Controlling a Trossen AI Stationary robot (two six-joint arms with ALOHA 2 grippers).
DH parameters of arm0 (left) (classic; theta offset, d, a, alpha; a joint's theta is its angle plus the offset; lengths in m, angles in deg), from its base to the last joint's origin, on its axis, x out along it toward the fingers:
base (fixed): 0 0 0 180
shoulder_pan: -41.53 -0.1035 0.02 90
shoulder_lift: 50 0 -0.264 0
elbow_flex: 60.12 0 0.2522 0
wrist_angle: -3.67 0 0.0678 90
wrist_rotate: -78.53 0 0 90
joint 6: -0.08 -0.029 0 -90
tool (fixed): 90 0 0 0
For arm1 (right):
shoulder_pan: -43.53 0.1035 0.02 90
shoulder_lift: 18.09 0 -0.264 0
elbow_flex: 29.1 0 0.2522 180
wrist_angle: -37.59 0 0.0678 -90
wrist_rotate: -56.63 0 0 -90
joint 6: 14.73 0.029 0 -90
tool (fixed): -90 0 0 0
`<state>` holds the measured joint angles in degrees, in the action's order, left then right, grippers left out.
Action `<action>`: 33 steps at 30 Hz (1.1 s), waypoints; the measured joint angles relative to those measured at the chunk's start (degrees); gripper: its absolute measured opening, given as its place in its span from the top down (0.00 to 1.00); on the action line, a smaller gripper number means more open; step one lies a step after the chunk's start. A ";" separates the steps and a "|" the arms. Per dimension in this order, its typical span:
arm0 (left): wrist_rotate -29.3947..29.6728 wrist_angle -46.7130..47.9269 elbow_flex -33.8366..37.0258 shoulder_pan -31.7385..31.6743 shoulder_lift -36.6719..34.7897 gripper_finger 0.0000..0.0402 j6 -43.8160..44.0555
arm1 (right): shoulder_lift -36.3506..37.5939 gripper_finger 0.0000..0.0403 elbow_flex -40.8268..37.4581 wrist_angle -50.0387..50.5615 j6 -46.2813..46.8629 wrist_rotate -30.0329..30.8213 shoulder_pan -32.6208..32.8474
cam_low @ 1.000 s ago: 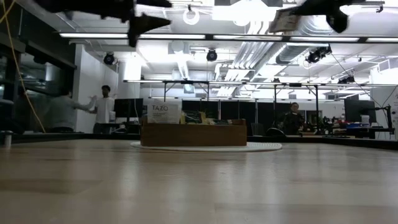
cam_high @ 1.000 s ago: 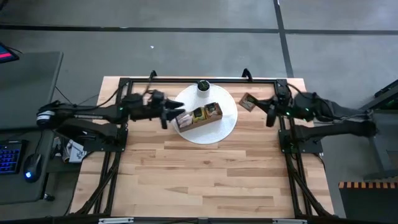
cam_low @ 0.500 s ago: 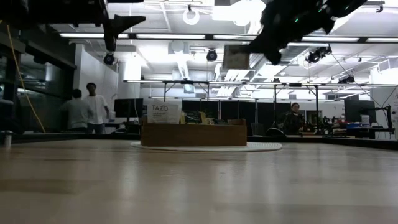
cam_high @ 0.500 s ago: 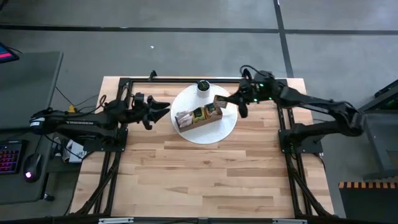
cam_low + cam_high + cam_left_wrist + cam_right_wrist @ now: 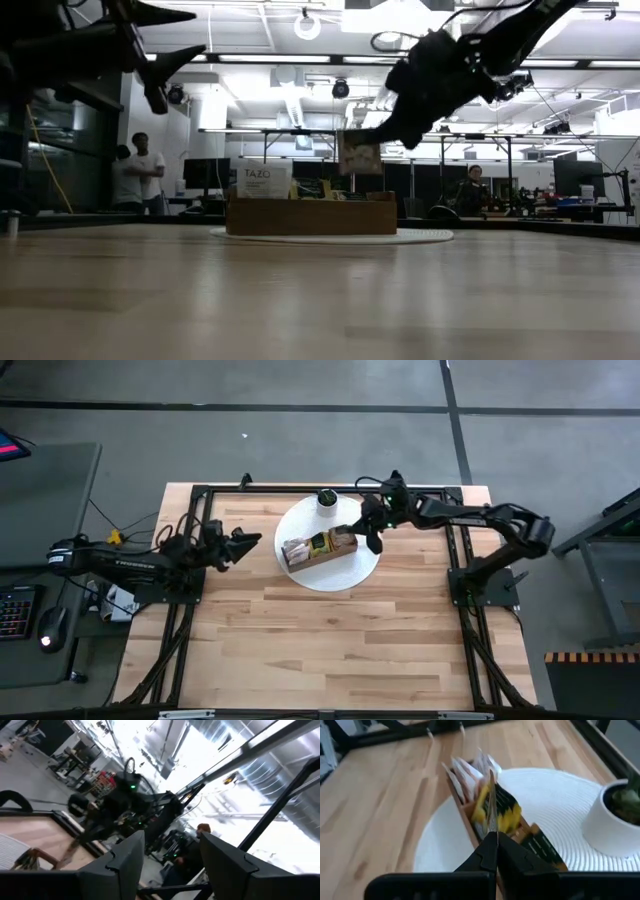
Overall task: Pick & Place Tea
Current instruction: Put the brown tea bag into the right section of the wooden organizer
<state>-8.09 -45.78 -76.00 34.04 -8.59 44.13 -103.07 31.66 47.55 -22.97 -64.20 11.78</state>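
Above the right end of the wooden tray [image 5: 320,546], the right gripper [image 5: 366,532] hangs with its two fingers pinched together on a single tea sachet [image 5: 359,154], which dangles edge-down from the fingertips; in the right wrist view that sachet [image 5: 491,802] shows as a thin upright sliver rising straight out of the closed fingers [image 5: 496,851], directly over the tray's compartments. From the low view the held sachet is clear of the tray [image 5: 311,214], a little above its top edge and apart from it. The other tea sachets [image 5: 487,802] stand packed on edge inside the tray, white ones toward one end, yellow and dark green ones in the middle, and one white packet [image 5: 264,180] with dark lettering stands tall at the tray's left end. The tray rests on a round white mat [image 5: 366,565], beside a small white cylinder [image 5: 327,502] with a dark top. Over the table's left side, well apart from the mat, the left gripper [image 5: 243,542] waits with its fingers [image 5: 125,862] spread and nothing between them.
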 joint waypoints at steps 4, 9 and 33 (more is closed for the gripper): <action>0.09 -1.39 1.19 0.00 -0.01 0.53 1.76 | -3.64 1.00 1.49 -0.21 -1.16 0.36 -0.94; -0.02 -1.43 1.27 0.00 0.00 0.53 1.90 | -7.80 1.00 5.06 2.09 -2.84 0.28 -2.16; -5.93 -0.06 1.45 0.02 0.02 0.53 2.73 | -14.19 1.00 10.30 16.40 -5.07 0.43 -1.77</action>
<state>-14.03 -45.84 -74.55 34.06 -8.57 46.87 -117.26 41.96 63.95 -28.04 -63.76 10.01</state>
